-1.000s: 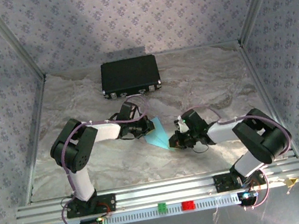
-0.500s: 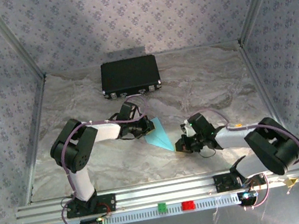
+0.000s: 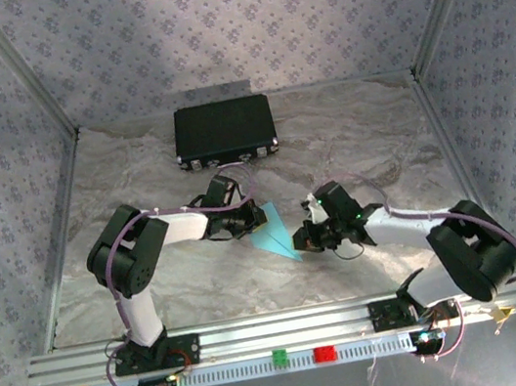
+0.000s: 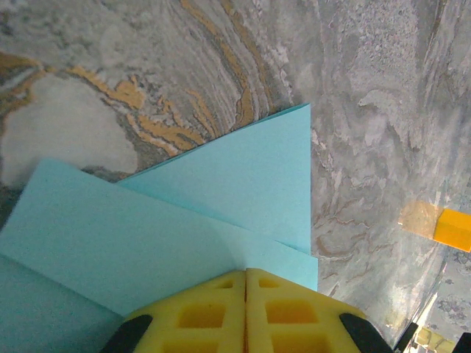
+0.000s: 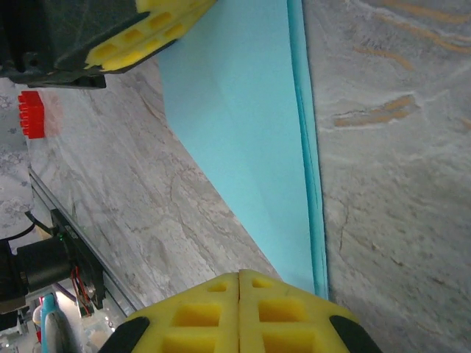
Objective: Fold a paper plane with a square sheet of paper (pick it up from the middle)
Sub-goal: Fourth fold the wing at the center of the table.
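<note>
Top external, left hand [image 3: 258, 217] and right hand [image 3: 299, 243] each pressed together, left on folded paper [image 3: 277, 232], right raised just off it near the tip, bare table [image 3: 358, 137] around

A grey marble-patterned tabletop [image 3: 350, 148] carries a black rectangular hard case [image 3: 224, 130] near its far edge. Well apart from it, toward the middle, a narrow creased triangle of light-blue paper [image 3: 275, 235] lies flat.

Left gripper [image 4: 245, 278] yellow pads pressed together, pressing down on folded light-blue paper sheet [image 4: 221, 198]; overlapping layers; marbled table [image 4: 383, 110] beneath; yellow-orange block [image 4: 436, 225] at right edge.
</note>
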Controlling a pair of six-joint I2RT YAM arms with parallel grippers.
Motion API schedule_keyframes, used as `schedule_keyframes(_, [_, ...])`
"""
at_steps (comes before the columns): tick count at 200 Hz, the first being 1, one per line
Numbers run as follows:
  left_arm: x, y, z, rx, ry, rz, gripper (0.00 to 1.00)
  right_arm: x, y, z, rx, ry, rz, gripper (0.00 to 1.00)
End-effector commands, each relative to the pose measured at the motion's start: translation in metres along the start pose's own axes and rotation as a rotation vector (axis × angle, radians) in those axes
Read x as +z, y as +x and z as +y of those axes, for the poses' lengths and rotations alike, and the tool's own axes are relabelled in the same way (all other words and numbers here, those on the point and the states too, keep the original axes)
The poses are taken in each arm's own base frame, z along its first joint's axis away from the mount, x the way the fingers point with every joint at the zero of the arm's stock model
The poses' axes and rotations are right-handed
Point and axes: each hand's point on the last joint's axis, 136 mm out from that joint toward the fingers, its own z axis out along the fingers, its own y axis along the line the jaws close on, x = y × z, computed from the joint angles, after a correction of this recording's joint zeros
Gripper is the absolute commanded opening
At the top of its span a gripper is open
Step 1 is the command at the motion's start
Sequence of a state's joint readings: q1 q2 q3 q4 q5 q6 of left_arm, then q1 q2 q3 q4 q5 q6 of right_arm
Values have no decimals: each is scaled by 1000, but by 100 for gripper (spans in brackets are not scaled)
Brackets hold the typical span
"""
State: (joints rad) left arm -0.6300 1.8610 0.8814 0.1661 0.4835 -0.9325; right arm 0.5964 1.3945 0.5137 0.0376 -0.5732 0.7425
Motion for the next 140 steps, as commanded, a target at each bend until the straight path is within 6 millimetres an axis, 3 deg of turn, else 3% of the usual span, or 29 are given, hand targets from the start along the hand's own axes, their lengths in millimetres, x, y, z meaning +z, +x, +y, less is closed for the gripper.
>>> schedule_keyframes(1, [5,12,46,-59,-141,24,8,9,7,-8,14,22,42,8])
schedule_keyframes(67, [5,12,45,-57,-135,24,8,3,28,-41,75,137,86,3])
schedule_keyframes(113, [4,12,42,-50,-127,27,8,-5,7,-12,32,69,24,3])
schedule_keyframes(140, [4,12,41,-47,-126,28,8,2,-8,10,10,-2,5,3])
